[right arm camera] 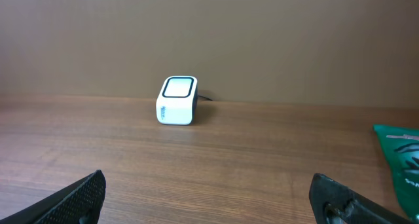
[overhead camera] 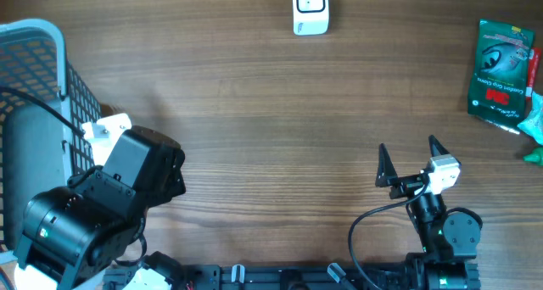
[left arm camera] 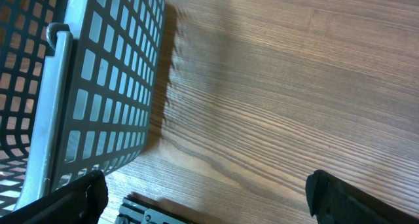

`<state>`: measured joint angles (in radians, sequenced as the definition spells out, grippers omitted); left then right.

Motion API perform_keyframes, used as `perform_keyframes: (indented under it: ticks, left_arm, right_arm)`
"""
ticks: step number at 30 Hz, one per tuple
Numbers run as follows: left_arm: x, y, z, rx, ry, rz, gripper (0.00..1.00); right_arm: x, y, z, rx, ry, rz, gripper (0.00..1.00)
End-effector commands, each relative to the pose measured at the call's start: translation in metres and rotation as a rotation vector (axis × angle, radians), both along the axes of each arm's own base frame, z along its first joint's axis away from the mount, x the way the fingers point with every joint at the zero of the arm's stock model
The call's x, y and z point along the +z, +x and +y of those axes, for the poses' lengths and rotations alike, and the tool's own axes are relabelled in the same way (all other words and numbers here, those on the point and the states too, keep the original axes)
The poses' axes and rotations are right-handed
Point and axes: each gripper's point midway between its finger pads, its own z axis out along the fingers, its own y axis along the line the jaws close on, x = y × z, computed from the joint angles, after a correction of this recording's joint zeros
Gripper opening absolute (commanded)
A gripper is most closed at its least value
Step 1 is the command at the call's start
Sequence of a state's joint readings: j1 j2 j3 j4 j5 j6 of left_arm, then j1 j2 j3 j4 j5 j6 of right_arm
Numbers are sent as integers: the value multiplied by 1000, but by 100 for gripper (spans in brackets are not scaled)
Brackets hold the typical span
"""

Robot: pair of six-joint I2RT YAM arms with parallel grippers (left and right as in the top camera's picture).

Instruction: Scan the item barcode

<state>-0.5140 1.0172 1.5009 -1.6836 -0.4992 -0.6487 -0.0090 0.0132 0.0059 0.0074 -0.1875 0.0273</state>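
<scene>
1. The green packet (overhead camera: 501,68) lies flat at the far right of the table (overhead camera: 271,112), printed face up. Its long axis runs from the near side to the far side, only slightly tilted, with the red label towards the near end.
2. Just beside its near right corner, at the frame edge, sits another green thing (overhead camera: 534,125), too cut off to identify.
3. From the right wrist, only the packet's left edge (right arm camera: 399,149) shows, low on the right.
4. The white scanner (overhead camera: 310,8) stands well apart at the far middle edge, window facing up (right arm camera: 177,101).
5. The right gripper (overhead camera: 408,150) hovers at the near side, jaws spread wide and holding nothing (right arm camera: 209,191).
6. The left gripper (left arm camera: 206,194) is over bare wood just beside the grey basket (left arm camera: 98,86), its jaws spread wide too.
</scene>
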Motion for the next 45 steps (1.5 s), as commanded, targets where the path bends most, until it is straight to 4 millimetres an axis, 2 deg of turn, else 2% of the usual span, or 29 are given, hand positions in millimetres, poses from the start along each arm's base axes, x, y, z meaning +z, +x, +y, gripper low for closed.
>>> perform_keyframes:
  ticks: [1, 29, 32, 35, 38, 39, 41, 43, 45]
  left_arm:
    - [1, 0, 1, 14, -6, -7, 100]
    - [1, 0, 1, 13, -7, -8, 100]
    - [3, -2, -5, -29, -13, -20, 100]
    - [13, 0, -7, -40, -50, -99, 100]
    - [41, 17, -26, -64, -206, -281, 100]
    - [55, 22, -39, -94, -296, -346, 100]
    - [64, 22, -53, -126, -398, -376, 100]
    - [50, 16, -49, -100, -393, -313, 100]
    - [14, 4, -44, -85, -339, -175, 100]
  right_arm:
    - [4, -1, 5, 25, -25, -21, 100]
    - [3, -1, 5, 25, -25, -17, 100]
    - [3, -1, 5, 25, -25, -17, 100]
    - [2, -1, 5, 25, -25, -15, 100]
    - [2, -1, 5, 25, -25, -15, 100]
    - [2, -1, 5, 25, -25, -15, 100]
    - [2, -1, 5, 25, -25, -15, 100]
    - [2, -1, 5, 25, -25, -15, 100]
    - [2, -1, 5, 25, -25, -15, 100]
